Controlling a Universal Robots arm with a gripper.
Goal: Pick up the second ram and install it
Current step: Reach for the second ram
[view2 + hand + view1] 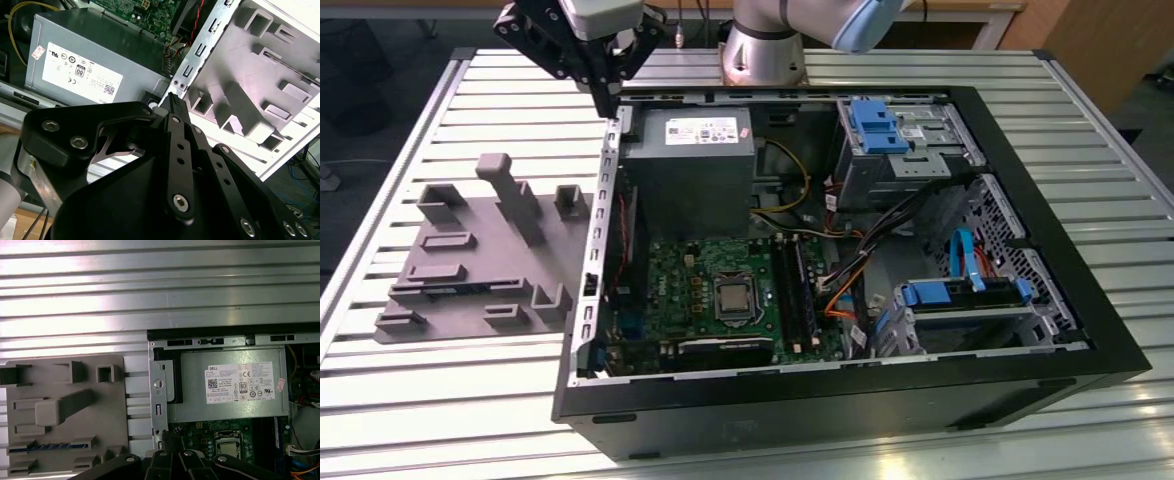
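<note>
My end effector (607,103) hangs with its fingers pointing down, drawn narrow, tips together with nothing between them; it also shows in the second wrist view (172,98). My wrist is held high, and my arm (767,45) is folded back close to its base. Directly under the tips is the corner of the open computer case (854,395), with the grey power supply (687,165) just beside it. To the other side, on the table (454,400), lies the grey tray (107,410). The second ram (50,446) sits in a slot at the tray's far end, well apart from my end effector.
</note>
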